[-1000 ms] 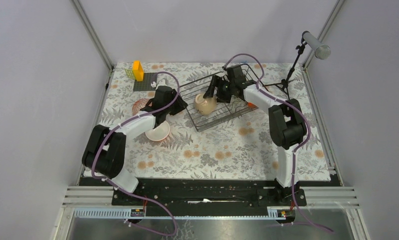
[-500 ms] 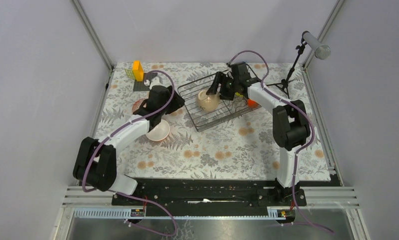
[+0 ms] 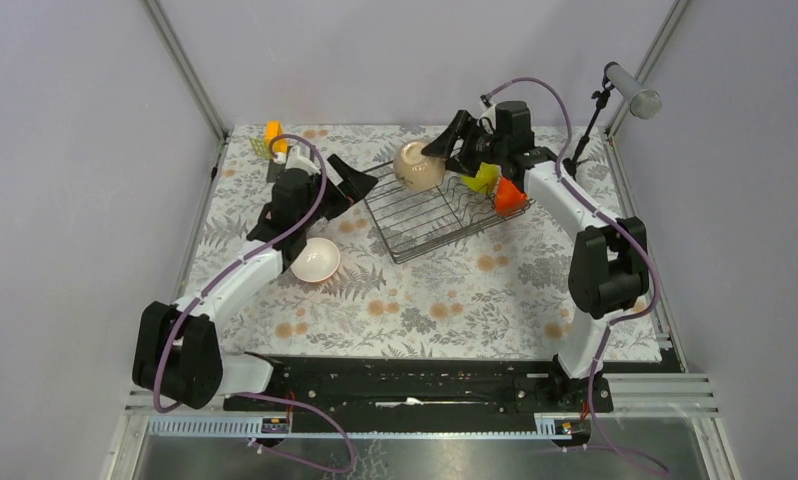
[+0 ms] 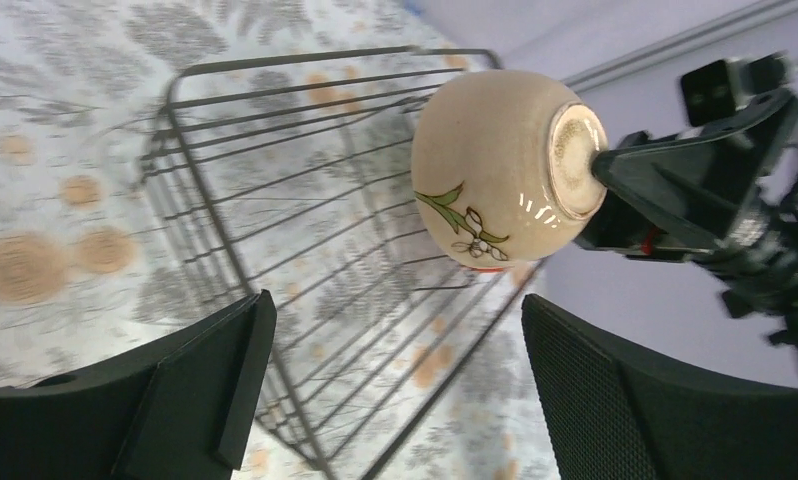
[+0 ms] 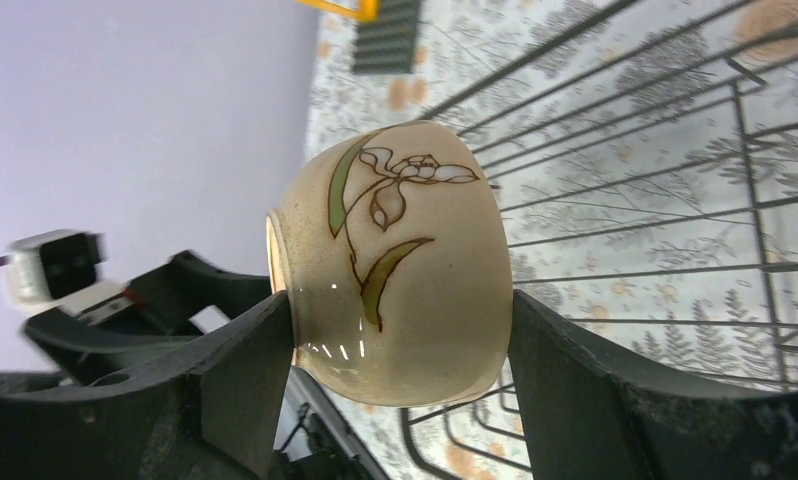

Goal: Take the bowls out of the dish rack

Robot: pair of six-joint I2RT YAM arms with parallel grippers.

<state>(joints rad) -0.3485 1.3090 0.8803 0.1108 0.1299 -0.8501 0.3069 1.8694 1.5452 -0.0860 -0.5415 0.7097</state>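
Note:
My right gripper [image 5: 400, 335] is shut on the beige bowl [image 5: 405, 265], which it holds on its side in the air above the back left corner of the dish rack [image 3: 430, 215]; the beige bowl [image 3: 418, 165] shows there from above too. A yellow-green bowl [image 3: 482, 178] and an orange bowl [image 3: 508, 195] sit at the rack's right end. A pink-red bowl with a white inside [image 3: 315, 260] stands on the table left of the rack. My left gripper [image 3: 351, 178] hangs open and empty beside the rack's left edge, facing the beige bowl [image 4: 495, 165].
An orange block [image 3: 273, 135] stands at the back left by a dark flat plate [image 3: 272, 168]. A microphone stand [image 3: 585, 140] rises at the back right. Metal frame posts and grey walls close in the flowered table.
My right gripper has lifted the beige bowl out of the rack, up and toward the back. My left gripper has opened and risen beside the rack.

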